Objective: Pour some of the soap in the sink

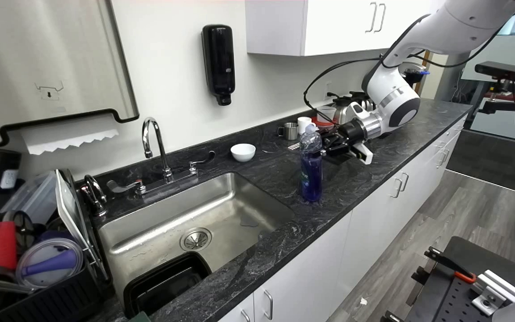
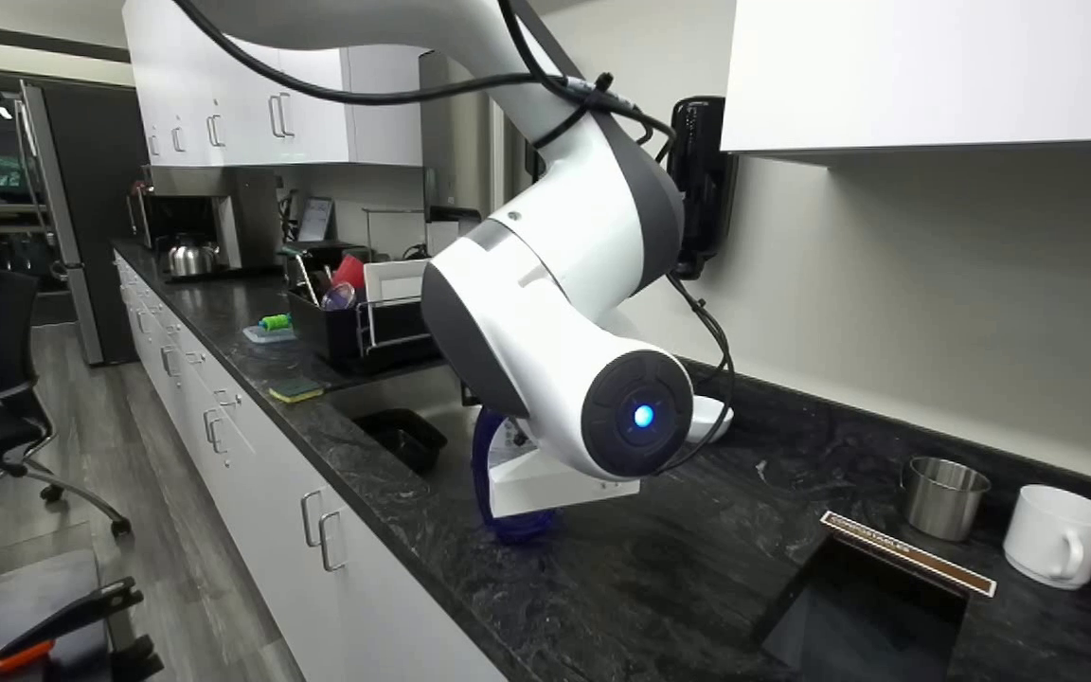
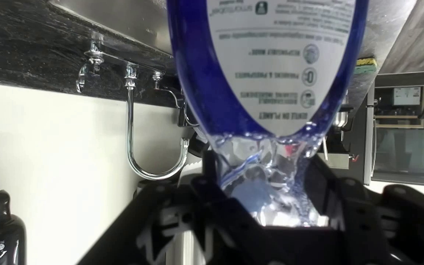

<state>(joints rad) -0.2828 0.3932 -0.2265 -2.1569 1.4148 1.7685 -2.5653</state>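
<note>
At nine o'clock from the sink, I see the black dish rack; at eleven, the chrome faucet; at one, a white bowl. Toward two, just beside the sink, is the blue soap, upright; whether it touches the counter I can't tell. The gripper, jaws part-way apart, clasps the soap near its top.

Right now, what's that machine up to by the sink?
A robot arm has its gripper closed around the upper part of a blue soap bottle. The bottle is roughly upright beside the sink, not tipped over it; I can't tell whether its base touches the counter. Nothing is pouring yet.
</note>
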